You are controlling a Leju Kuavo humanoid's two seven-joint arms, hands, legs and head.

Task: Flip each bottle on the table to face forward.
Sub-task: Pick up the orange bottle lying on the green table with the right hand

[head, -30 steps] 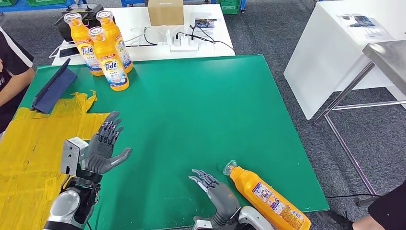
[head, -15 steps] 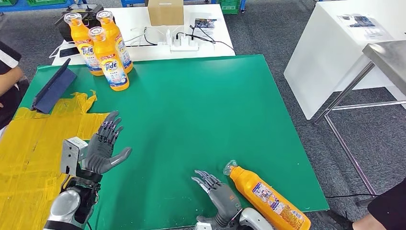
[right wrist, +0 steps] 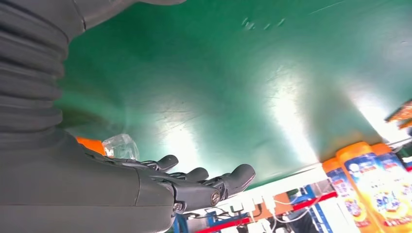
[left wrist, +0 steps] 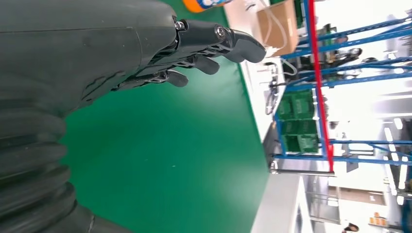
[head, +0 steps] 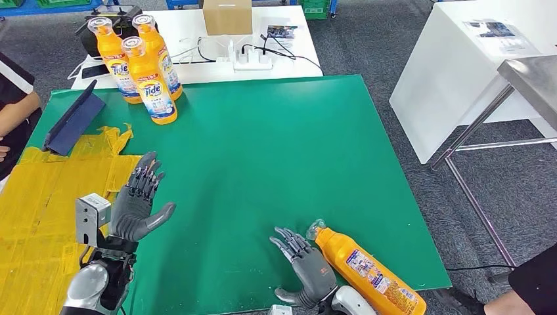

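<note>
Both hands spread and empty over the green table [head: 263, 164], one orange bottle down on its side.

Lying bottle [head: 368, 270] near the table's front right corner, clear cap [head: 316, 229] aimed inward, back label up, just beside the right hand [head: 309, 270]; contact not clear. Right hand with fingers [right wrist: 204, 187] apart, palm away from the bottle, clamped on nothing. Left hand [head: 134, 203] raised above the table's left side, fingers [left wrist: 214, 39] apart, thumb out, holding nothing. Three more orange bottles [head: 148, 65] upright in a tight cluster at the far left corner, front labels facing the robot, clear caps on, orange to the neck. Yellow sheet [head: 39, 203] along the left side, a dark blue folder [head: 72, 121] on its far end. Cardboard box [head: 226, 16] on the white table beyond, closed, contents hidden.
</note>
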